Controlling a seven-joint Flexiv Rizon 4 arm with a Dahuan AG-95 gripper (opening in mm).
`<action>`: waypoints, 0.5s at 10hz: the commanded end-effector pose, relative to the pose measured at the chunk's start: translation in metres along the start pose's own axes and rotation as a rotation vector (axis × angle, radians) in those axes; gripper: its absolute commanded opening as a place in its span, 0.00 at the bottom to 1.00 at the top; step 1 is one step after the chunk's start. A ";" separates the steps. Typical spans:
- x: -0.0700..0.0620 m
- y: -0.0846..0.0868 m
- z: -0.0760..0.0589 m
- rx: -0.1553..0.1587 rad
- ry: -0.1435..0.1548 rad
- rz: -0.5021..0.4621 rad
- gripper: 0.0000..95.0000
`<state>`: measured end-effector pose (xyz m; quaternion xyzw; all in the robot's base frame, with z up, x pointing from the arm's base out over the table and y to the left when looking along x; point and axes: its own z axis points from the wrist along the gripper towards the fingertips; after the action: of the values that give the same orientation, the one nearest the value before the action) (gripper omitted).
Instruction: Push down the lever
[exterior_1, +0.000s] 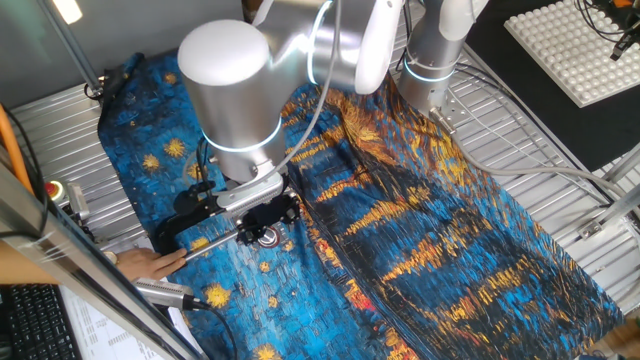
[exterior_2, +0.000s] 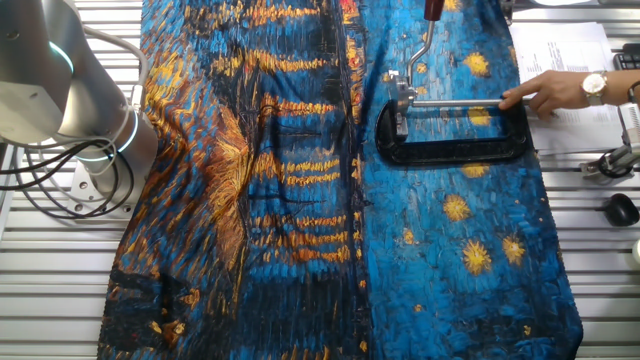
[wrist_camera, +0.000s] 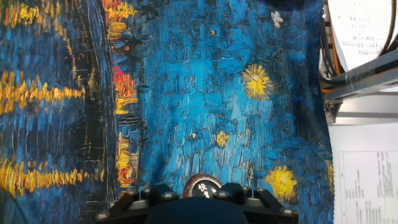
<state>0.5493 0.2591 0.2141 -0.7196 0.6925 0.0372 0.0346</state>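
The black C-shaped clamp (exterior_2: 455, 150) lies on the blue and yellow painted cloth (exterior_2: 300, 200). The lever (exterior_2: 420, 45), a thin silver rod, rises from the clamp's left end to a red cap (exterior_2: 432, 8) at the frame's top edge. My gripper (exterior_1: 268, 222) hangs under the large silver wrist, right over the clamp (exterior_1: 190, 215), with a round cap (exterior_1: 268, 237) just below its tips. In the hand view my gripper (wrist_camera: 202, 194) shows only as black body at the bottom edge, with a round dark-red cap (wrist_camera: 202, 185) against it. How the jaws stand is hidden.
A person's hand (exterior_2: 560, 90) holds the clamp's long silver screw rod (exterior_2: 455, 103); it also shows in the other fixed view (exterior_1: 150, 262). Papers (exterior_2: 560, 45) lie beside the cloth. A white dimpled board (exterior_1: 580, 45) sits far right. A keyboard (exterior_1: 30, 320) and a red button (exterior_1: 52, 188) are at the left.
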 end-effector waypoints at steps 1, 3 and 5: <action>0.000 -0.001 0.000 0.001 0.003 0.010 0.60; 0.001 -0.001 0.001 -0.001 0.008 0.015 0.60; 0.000 -0.002 0.002 -0.003 0.047 0.031 0.40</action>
<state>0.5524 0.2595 0.2122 -0.7131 0.7001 0.0264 0.0257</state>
